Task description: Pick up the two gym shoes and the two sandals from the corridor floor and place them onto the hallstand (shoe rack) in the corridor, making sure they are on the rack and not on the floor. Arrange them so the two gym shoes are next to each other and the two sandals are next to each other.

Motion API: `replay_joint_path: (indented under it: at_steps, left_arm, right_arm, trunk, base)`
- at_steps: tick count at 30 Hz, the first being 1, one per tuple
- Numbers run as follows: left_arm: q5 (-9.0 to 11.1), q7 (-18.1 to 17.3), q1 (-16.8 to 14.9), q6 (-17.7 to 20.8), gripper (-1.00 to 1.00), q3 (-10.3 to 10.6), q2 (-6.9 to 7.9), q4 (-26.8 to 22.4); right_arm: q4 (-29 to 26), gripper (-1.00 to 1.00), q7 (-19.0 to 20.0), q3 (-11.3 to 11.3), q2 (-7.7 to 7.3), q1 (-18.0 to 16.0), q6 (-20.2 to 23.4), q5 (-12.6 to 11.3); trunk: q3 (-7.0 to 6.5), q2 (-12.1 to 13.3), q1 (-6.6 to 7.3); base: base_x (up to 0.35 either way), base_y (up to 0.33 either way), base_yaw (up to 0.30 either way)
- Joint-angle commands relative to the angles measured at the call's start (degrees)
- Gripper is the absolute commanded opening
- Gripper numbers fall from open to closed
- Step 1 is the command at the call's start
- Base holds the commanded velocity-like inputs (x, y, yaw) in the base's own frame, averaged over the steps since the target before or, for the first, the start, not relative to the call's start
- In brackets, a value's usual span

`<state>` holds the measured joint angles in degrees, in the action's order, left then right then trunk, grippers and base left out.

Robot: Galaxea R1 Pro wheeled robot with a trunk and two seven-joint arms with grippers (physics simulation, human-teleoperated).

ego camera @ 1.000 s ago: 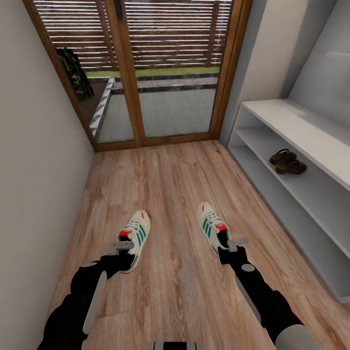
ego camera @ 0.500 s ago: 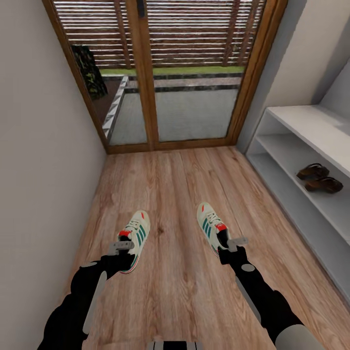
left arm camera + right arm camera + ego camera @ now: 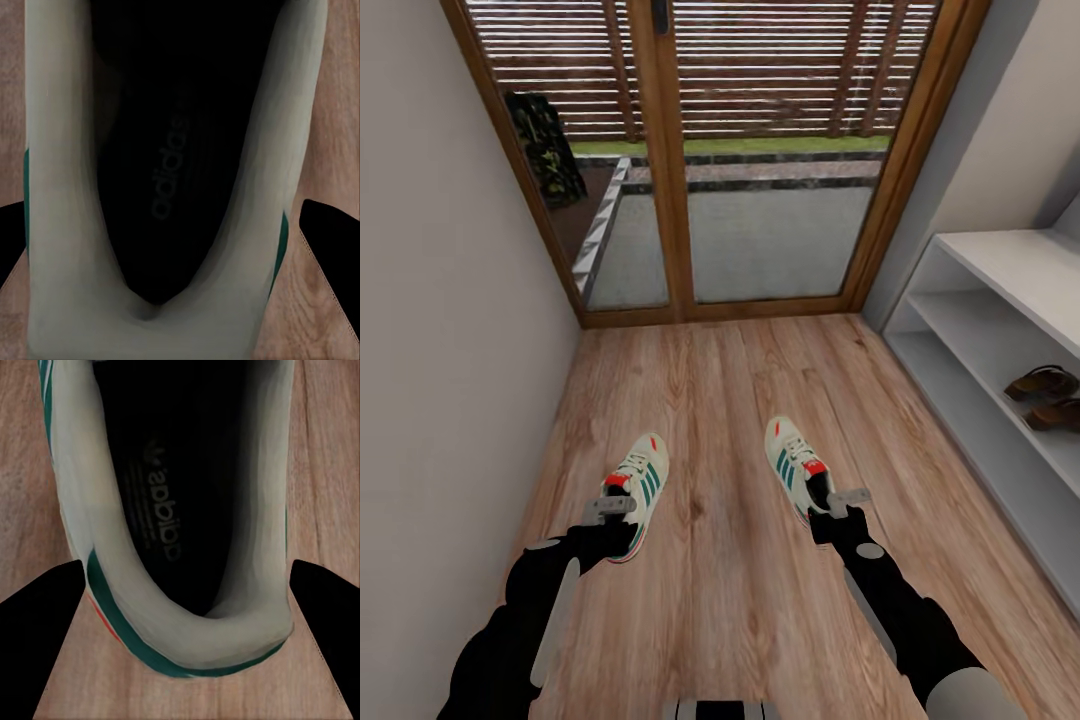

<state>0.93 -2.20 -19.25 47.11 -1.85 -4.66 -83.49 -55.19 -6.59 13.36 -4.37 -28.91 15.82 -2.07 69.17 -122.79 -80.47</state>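
A white gym shoe (image 3: 640, 482) with teal stripes is held at its heel by my left gripper (image 3: 610, 508), which is shut on it. The other gym shoe (image 3: 792, 460) sits in my right gripper (image 3: 838, 499), also shut at the heel. Both shoes point away from me above the corridor floor (image 3: 725, 380). In the left wrist view the shoe's heel rim (image 3: 67, 225) lies between black fingers (image 3: 330, 240). The right wrist view shows the same for its shoe (image 3: 187, 637) and fingers (image 3: 45, 607). Two brown sandals (image 3: 1048, 385) lie side by side on the hallstand's (image 3: 1000, 265) middle tier at the right edge.
A wood-framed glass door (image 3: 770, 160) closes the corridor ahead. A plain wall (image 3: 440, 300) runs along the left. The hallstand lines the right side, with open shelf room nearer the door than the sandals.
The whole view has shifted, so the door and hallstand have slid to the right in the picture. Both shoes kept their place in the grippers.
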Motion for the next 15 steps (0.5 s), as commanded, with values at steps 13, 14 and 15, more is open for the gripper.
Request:
replay_joint_path:
  at_steps: [13,14,15]
  left_arm:
    - [0.0,0.0,0.0,0.0,-1.00,0.0,0.01,0.0]
    - [0.0,0.0,0.0,0.0,-1.00,0.0,0.01,0.0]
    - [0.0,0.0,0.0,0.0,-1.00,0.0,0.00,0.0]
  right_arm:
    - [0.0,-1.00,0.0,0.0,0.02,0.0,0.0,0.0]
    - [0.0,-1.00,0.0,0.0,0.02,0.0,0.0,0.0]
    - [0.0,-1.00,0.0,0.0,0.00,0.0,0.0,0.0]
  trunk:
    - [0.00,0.0,0.00]
    - [0.00,0.0,0.00]
    - [0.00,0.0,0.00]
  base:
    - [0.338,0.000,0.000]
    - [0.338,0.014,0.000]
    - [0.338,0.038,0.000]
